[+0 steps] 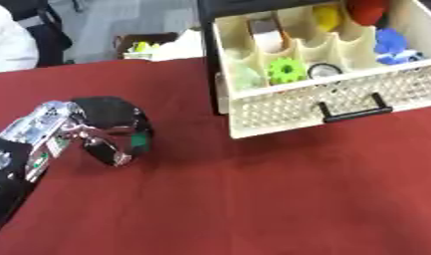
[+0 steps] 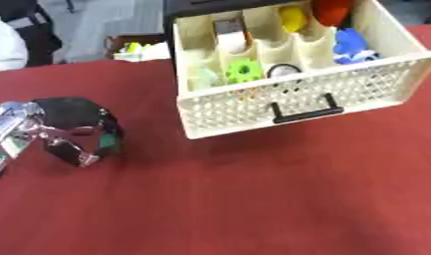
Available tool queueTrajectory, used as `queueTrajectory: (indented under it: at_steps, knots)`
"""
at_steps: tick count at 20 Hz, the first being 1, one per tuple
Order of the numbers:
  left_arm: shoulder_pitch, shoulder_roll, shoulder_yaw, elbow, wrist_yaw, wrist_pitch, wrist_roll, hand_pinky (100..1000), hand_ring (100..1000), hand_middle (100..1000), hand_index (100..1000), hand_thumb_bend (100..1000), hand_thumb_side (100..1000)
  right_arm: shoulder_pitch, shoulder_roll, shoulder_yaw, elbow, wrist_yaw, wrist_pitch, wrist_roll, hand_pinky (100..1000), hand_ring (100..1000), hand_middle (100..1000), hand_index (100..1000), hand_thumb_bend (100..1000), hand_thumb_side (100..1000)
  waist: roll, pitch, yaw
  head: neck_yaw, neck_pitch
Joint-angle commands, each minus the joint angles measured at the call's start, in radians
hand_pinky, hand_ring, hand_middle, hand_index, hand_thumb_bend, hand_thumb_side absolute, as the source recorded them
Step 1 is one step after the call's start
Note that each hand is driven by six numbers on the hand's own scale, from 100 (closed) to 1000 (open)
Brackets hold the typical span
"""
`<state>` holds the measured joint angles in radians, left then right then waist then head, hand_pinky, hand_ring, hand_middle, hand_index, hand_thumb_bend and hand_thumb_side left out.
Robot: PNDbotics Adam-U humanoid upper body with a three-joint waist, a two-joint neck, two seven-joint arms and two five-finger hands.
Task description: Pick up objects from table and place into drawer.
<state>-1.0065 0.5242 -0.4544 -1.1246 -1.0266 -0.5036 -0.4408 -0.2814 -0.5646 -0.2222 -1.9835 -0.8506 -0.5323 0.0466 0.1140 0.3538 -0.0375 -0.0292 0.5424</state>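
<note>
1. Drawer (image 1: 297, 107): cream-coloured, with perforated front and walls, pulled out of a dark cabinet (image 1: 208, 60) at the far right of the red table (image 1: 253, 199); a black handle (image 1: 354, 112) sits on the front panel
2. Drawer interior: split by cream dividers into several compartments, all open to view from above
3. Front row contents: a green gear-shaped piece (image 1: 286, 69) in one compartment, a pale translucent item (image 1: 245, 74) in the compartment to its left, and a small round dark-rimmed object (image 1: 324, 70) to its right
4. Back row contents: a white-and-brown block (image 1: 268, 35), a yellow object (image 1: 326, 16) and a red object (image 1: 368, 10); a blue object (image 2: 349, 45) lies in the right-end compartment
5. Left hand (image 1: 110, 132): resting on the table at the left, well apart from the drawer, with fingers curled inward toward the thumb; no held object is visible inside the curl
6. Left arm (image 1: 27, 144): enters from the lower left edge, silver and black
7. Right hand: appears in neither view
8. Background: a small box (image 1: 149, 46) with yellow-green items sits beyond the far table edge
</note>
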Motion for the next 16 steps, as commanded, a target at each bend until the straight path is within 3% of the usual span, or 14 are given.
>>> queueTrajectory:
  at_steps: [1,6,16]
  knots:
    - [-0.025,0.012,0.003,-0.005,0.014,0.004,0.007,631,642,522,736,100,305,-0.011,-0.015,-0.012,-0.016,-0.001,0.002,-0.003,687,699,588,697,100,1000,-0.008,-0.019,-0.001,-0.001,-0.012]
    - [-0.026,0.010,0.002,-0.004,0.025,0.007,0.013,588,599,469,667,100,300,-0.011,-0.015,-0.012,-0.016,-0.003,0.001,-0.006,687,699,588,697,100,1000,-0.010,-0.021,-0.002,0.000,-0.011]
    - [-0.026,0.015,0.000,-0.010,0.056,0.011,0.002,556,575,451,653,100,294,-0.007,-0.016,-0.014,-0.016,-0.003,0.004,-0.012,688,700,588,697,100,1000,-0.012,-0.029,-0.001,-0.003,-0.008]
